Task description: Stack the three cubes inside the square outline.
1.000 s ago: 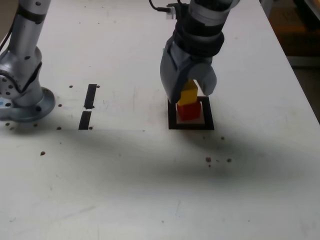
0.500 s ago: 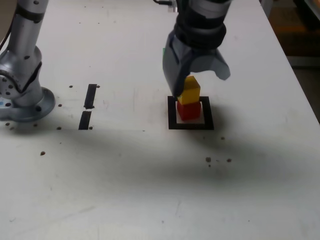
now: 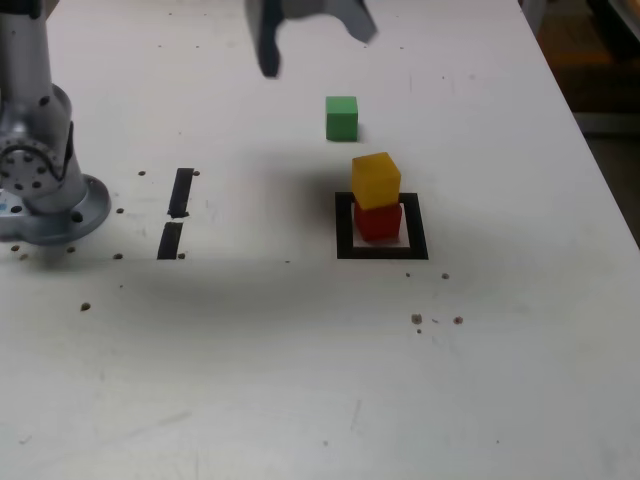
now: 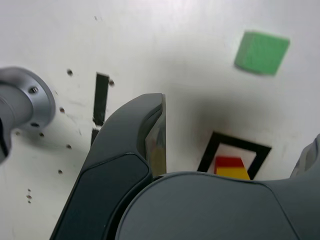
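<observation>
A yellow cube rests on a red cube inside the square outline of black tape; the yellow one is turned slightly askew. A green cube stands alone on the table just behind the stack. My gripper is open and empty, high at the top edge of the exterior view, up and to that view's left of the green cube. The wrist view shows the green cube, the square outline and the red cube under the yellow cube, with my gripper spread wide.
The arm's metal base stands at the exterior view's left. Two short black tape strips lie beside it. The white table's edge runs along the exterior view's right. Small dark specks dot the surface.
My gripper opened, let go of the yellow cube on the red one, then rose and swung to the exterior view's upper left, uncovering the green cube.
</observation>
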Robot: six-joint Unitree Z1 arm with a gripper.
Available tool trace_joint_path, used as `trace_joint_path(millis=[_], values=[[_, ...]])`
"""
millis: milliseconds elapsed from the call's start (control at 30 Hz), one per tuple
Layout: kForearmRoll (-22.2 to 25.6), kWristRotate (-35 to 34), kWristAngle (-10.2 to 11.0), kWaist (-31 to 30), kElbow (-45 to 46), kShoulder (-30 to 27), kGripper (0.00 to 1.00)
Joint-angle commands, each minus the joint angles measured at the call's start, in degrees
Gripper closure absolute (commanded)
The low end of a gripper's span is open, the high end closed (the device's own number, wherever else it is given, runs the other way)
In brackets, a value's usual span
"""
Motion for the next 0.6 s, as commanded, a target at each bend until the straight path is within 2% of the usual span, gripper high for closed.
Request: trace_joint_path(millis=[0,100,233,567], values=[[-1.1,6.9,0.3,8.8,0.4,1.5,0.00],[-3.0,10.4,1.1,11.7,0.3,4.4,0.00],[-6.3,13.7,1.7,12.6,0.9,8.8,0.01],[-16.5,20.9,0.4,12.4,6.1,13.6,0.05]])
